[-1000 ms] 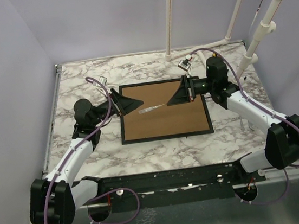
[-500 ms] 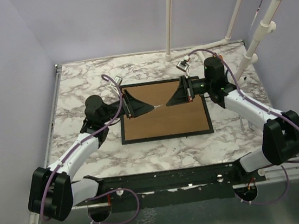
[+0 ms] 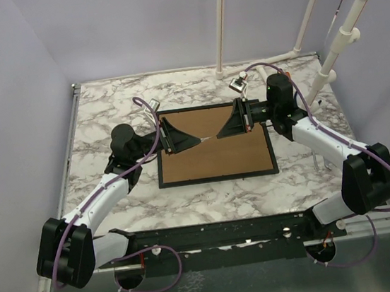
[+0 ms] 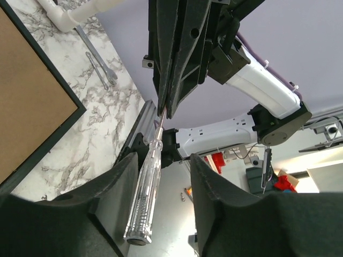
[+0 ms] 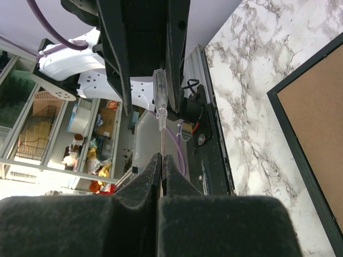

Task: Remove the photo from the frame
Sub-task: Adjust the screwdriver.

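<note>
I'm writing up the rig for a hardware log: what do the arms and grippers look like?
The left arm and right arm have white shells, black joints and purple cables. The left gripper and right gripper are black tapering wedges; the fingers are matte black with a rough texture.

Frame: thin black border, plain brown back.
Bench: white marble pattern with grey veins.
Screwdriver: clear handle, silvery shaft.
Left tool and right tool: black.
Arms: white shells, black joints.
Cables: purple.
Walls: pale lilac.
Pipes: white.
</note>
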{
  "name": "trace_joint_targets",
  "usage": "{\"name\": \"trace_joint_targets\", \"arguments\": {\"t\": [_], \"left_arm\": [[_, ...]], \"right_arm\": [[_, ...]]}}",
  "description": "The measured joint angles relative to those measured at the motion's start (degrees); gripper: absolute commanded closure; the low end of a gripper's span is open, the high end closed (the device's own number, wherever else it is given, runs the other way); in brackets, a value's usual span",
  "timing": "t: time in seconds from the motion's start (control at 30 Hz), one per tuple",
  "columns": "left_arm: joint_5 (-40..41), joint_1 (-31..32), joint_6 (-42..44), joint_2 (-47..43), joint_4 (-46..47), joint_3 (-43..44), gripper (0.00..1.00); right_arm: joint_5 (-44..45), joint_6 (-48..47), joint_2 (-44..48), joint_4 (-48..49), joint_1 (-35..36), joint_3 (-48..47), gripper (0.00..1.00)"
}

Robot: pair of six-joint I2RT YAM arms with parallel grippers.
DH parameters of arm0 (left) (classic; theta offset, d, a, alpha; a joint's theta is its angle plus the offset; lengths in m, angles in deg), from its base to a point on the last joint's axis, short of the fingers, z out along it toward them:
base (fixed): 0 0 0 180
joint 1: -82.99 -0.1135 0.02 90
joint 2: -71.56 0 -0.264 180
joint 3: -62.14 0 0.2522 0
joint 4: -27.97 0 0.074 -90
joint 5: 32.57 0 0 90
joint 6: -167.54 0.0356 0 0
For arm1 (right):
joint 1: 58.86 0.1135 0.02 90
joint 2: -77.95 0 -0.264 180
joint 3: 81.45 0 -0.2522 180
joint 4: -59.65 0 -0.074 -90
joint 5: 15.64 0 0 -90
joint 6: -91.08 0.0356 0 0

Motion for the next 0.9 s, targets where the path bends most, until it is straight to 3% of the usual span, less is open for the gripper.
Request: {"name": "trace_joint_targets", "arguments": {"t": [0.27, 0.4, 0.43, 0.47, 0.57, 0.6, 0.77, 0.9], "left_arm": [[-0.1, 0.0, -0.2, 0.0, 0.0, 0.3, 0.72], [-0.2, 0.0, -0.1, 0.0, -0.1, 0.3, 0.98], [-0.2, 0.0, -0.1, 0.0, -0.2, 0.3, 1.0], [-0.2, 0.0, 0.0, 0.0, -0.2, 0.3, 1.0], [-0.2, 0.0, 0.2, 0.0, -0.2, 0.3, 1.0], [-0.2, 0.0, 0.4, 0.0, -0.2, 0.3, 1.0], [-0.2, 0.0, 1.5, 0.1, 0.0, 0.2, 1.0], [0.8, 0.0, 2.6, 1.5, -0.9, -0.7, 1.0]], "right_arm": [[-0.5, 0.1, 0.0, 0.2, 0.0, 0.0, 0.99], [-0.9, 0.3, -0.2, 0.6, 0.0, 0.0, 0.99], [-1.1, 0.3, -0.2, 0.8, 0.0, 0.0, 0.97], [-1.2, 0.4, -0.2, 0.7, 0.0, 0.0, 0.91], [-1.3, 0.4, -0.6, 0.7, 0.0, 0.0, 0.44], [-1.1, 0.1, -0.6, 0.4, 0.0, 0.0, 0.37], [3.7, -5.1, 0.3, -5.0, 0.0, 0.1, 0.19], [14.5, -12.0, 4.7, -14.8, 0.0, 0.0, 0.11]]}}
